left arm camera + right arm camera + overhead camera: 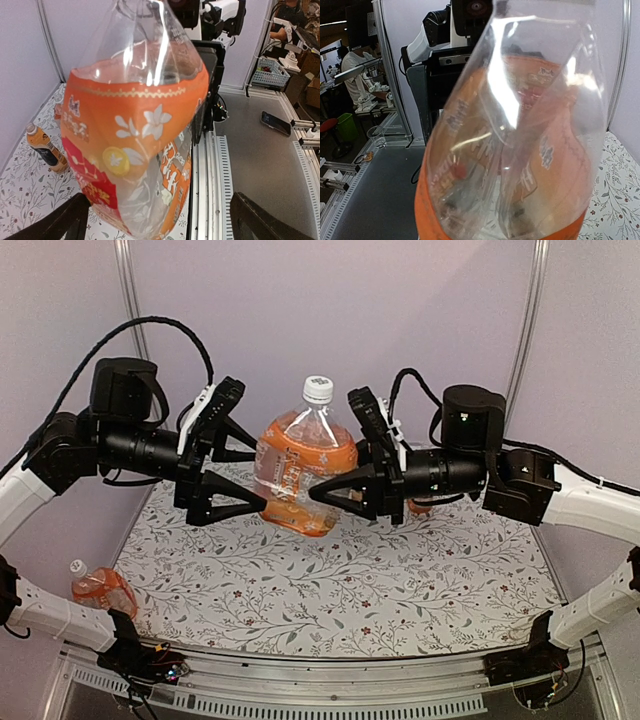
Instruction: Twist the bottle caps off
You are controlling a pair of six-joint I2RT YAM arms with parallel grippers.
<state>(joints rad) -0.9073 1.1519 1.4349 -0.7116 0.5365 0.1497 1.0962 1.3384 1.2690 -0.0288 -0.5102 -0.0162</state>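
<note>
Down at the near left corner of the flower-print table [330,590], a squat bottle [100,590] of orange drink lies on its side beside the left arm, its white cap [77,567] on and pointing toward the left edge. In the left wrist view, a slim bottle [44,146] with a dark label stands on the table close to the left wall. Further right, the left claw [258,478] hangs released in the air, its black fingers [55,222] spread wide to either side of a raised bottle [300,465] without pressing it. That orange-labelled bottle hangs clear above the middle of the table, tilted, with its screw cap [318,389] on and uppermost. On its right flank the right claw [335,478] is clenched on the bottle's body and carries it.
</note>
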